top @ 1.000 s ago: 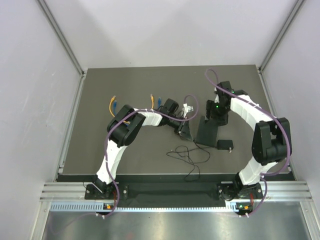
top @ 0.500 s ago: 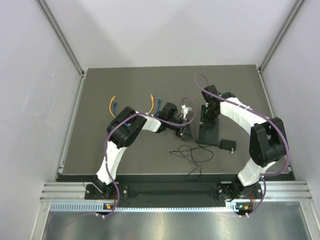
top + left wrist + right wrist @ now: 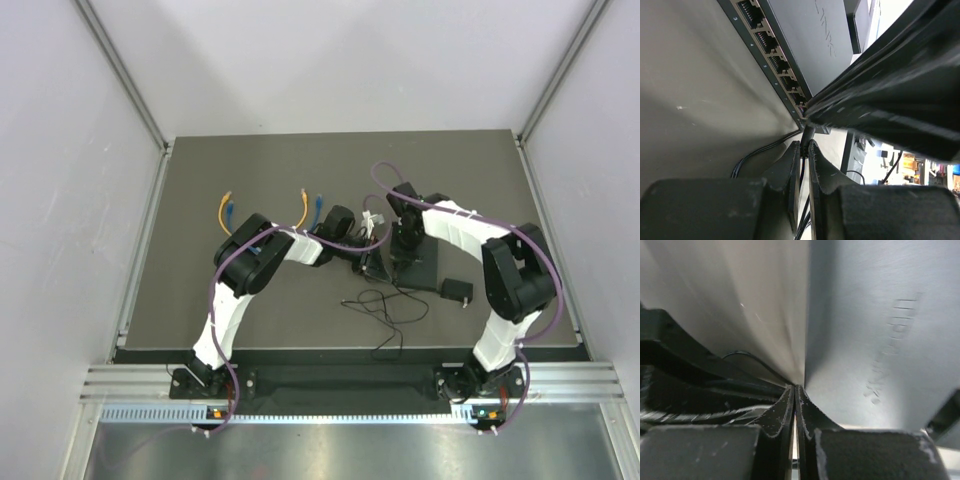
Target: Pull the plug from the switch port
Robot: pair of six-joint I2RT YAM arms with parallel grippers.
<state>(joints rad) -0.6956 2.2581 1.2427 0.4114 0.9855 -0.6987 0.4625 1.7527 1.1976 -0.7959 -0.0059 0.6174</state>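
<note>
Plug (image 3: 816,129) sat at the end of the switch's (image 3: 422,272) port row (image 3: 770,50), on the switch's left side. Left gripper (image 3: 803,146) was clenched on its thin black cable (image 3: 806,138) just beside the switch. Farther back, right gripper (image 3: 794,391) was shut tight, empty, at the switch's left edge.

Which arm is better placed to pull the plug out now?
Left: the left gripper clamps the thin black cable at the flat matte-black switch box. The right gripper, jaws shut and empty, sits over that box.
</note>
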